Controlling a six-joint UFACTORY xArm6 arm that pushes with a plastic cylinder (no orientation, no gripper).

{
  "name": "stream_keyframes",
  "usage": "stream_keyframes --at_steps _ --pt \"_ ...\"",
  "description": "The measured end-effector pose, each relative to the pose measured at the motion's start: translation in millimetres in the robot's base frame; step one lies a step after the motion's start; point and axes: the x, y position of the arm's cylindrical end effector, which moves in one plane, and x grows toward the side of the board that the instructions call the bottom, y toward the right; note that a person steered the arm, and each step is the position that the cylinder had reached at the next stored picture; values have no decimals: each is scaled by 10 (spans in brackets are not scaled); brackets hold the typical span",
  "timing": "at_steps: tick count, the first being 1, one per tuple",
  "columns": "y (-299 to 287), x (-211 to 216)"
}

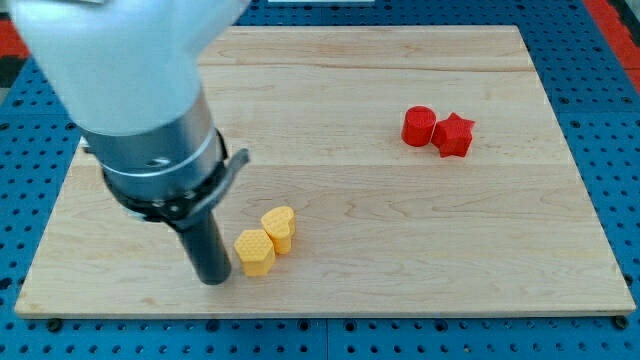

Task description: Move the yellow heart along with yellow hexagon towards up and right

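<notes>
Camera view shows you a pale wooden bench [330, 90] lying on a blue board with rows of little holes [600, 60]. The big white and grey arm [130, 90] comes in from the view's top left and ends in a straight dark rod. You can see my tip [213, 281] down on the wood at about 7 o'clock on the bench, near the bottom edge.

The small yellow hexagon block [255, 251] sits just beside my tip, at 3 o'clock from it. You cannot tell if they touch, because they look very close. The small yellow heart block [279, 229] sits at about 1 o'clock from the hexagon, and the two yellow blocks look like they are touching. Both are in the lower left part of the bench.

Far off, at about 2 o'clock from the yellow pair, you can see two red blocks. The round red cylinder block [419, 126] is on the view's left and the red star block [453, 135] is pressed against it on the view's right. They are well apart from my tip.

This arm has no jaws, so nothing is being held; the rod can only push.
</notes>
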Motion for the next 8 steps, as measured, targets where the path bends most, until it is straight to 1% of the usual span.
stream_keyframes --at_steps 1,3,5,7,8 --pt "145 -17" --pt "244 -234" --pt "729 -537" --pt "1036 -1000" --pt "1485 -1061"
